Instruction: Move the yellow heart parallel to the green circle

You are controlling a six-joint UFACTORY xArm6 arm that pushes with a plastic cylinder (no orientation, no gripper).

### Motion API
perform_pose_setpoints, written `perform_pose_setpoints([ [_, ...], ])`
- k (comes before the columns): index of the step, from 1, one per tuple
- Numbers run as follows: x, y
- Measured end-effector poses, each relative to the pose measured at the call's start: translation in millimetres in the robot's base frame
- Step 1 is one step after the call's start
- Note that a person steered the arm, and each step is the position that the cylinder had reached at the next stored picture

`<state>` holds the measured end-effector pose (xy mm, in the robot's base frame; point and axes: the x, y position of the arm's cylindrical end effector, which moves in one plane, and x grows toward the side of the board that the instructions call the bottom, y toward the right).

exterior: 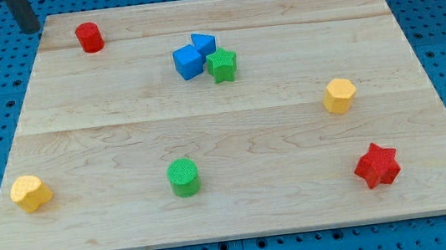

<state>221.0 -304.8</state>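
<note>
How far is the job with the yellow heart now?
Nothing looks done yet. My tip sits at the view's top left corner, a short way left of the red cylinder. One yellow block already lies level with the green circle; the other sits higher. Which one is the heart, I cannot tell.

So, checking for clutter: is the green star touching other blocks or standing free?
Touching: the green star sits pressed against two blue blocks.
</note>
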Motion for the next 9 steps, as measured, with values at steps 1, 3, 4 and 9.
perform_pose_setpoints([
  [1, -3, 0],
  [3, 0, 0],
  [4, 8, 0],
  [9, 87, 26],
])
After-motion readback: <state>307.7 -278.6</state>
